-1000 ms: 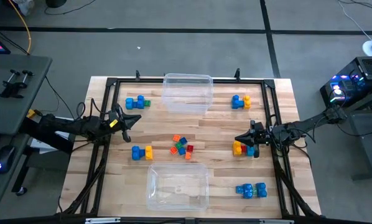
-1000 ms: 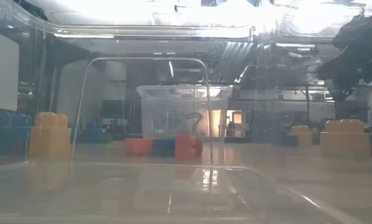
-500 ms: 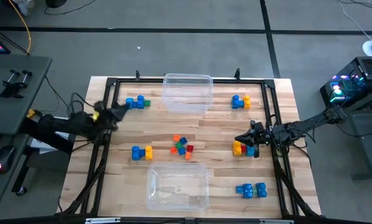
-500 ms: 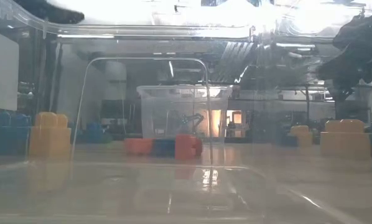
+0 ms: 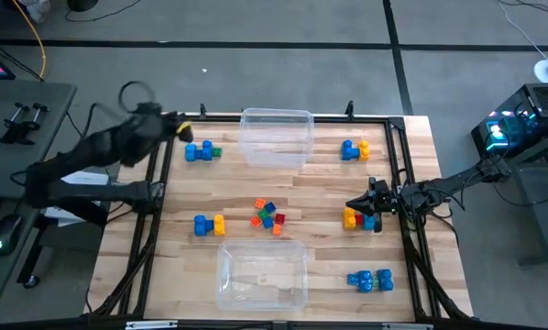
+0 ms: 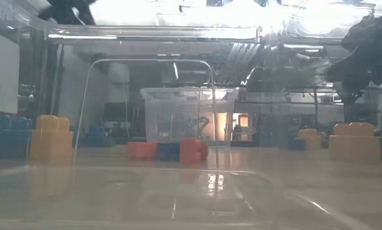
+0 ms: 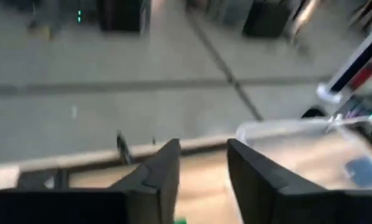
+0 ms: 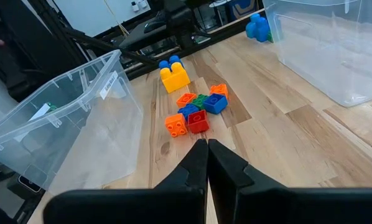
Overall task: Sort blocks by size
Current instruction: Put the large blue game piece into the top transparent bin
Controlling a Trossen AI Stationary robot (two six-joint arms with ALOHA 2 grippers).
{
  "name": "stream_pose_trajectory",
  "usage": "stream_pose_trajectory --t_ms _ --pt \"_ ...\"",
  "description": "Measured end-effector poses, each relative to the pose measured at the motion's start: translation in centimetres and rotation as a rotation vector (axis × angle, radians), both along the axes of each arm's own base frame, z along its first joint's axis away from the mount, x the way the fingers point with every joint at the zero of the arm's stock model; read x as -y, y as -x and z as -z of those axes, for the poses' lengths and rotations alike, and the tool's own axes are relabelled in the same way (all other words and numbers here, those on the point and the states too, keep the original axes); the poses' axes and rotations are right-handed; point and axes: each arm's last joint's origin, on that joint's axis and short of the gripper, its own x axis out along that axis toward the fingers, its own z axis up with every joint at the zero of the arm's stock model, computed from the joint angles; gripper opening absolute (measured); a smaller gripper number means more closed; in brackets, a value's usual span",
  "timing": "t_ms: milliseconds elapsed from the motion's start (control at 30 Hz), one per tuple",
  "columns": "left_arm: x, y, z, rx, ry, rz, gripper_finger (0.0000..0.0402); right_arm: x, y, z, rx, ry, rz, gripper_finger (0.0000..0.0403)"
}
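Blocks lie in groups on the wooden table: blue and green at the far left [image 5: 199,151], blue and yellow at the far right [image 5: 354,149], blue and yellow at the left [image 5: 209,224], tiny mixed cubes in the centre [image 5: 268,217] [image 8: 195,112], yellow, blue and red at the right [image 5: 358,220], blue at the near right [image 5: 370,280]. My left gripper [image 5: 190,133] is raised above the far left corner, open [image 7: 201,168] and empty. My right gripper [image 5: 352,205] is shut [image 8: 206,152] and empty beside the right group, pointing at the centre cubes.
One clear bin [image 5: 276,136] stands at the far middle and another [image 5: 262,273] at the near middle. A black frame [image 5: 164,124] runs round the table. Bare wood lies between the block groups.
My left gripper has risen and swung from beside the left blue and yellow blocks toward the table's far left corner, ending above the blue and green blocks. No block has moved.
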Motion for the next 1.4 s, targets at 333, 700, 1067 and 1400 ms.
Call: stream_pose_trajectory --t_ms 333,700,1067,1400 --pt "-8.9 -4.9 8.4 -0.223 0.577 -0.082 0.0225 0.0 0.0 0.0 0.0 0.0 0.0 0.0002" --pt "-14.7 -5.4 15.5 -0.302 0.867 -0.127 0.0228 0.0 0.0 0.0 0.0 0.0 0.0 0.0002" --pt "-16.4 -5.1 18.4 -0.312 0.986 -0.101 0.0227 0.0 0.0 0.0 0.0 0.0 -0.001 0.0002" --pt "-16.7 -4.7 18.3 -0.326 0.982 -0.075 0.0091 0.0 0.0 0.0 0.0 0.0 0.0 0.0002"
